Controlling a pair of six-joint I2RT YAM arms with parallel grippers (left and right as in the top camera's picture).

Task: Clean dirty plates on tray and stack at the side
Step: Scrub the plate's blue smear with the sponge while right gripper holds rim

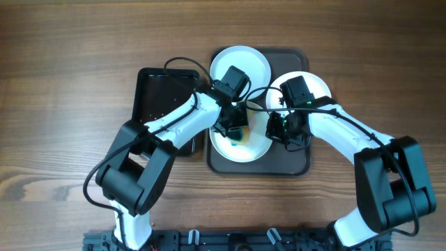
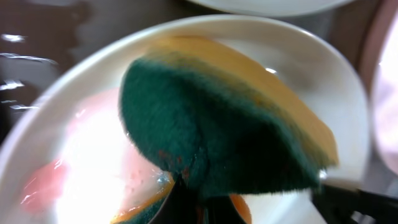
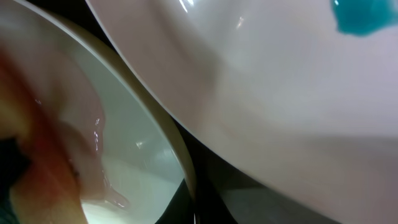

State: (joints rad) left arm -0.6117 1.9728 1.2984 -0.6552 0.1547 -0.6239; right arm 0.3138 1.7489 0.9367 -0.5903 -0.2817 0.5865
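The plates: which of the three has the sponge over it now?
The plate nearest the robot's base; the left end effector holds a green-and-yellow sponge over it. The other two lie farther back, without a sponge.

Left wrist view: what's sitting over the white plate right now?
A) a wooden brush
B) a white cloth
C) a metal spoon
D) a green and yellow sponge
D: a sponge with a dark green scouring face and a yellow layer behind it fills the middle of the view, over the white plate.
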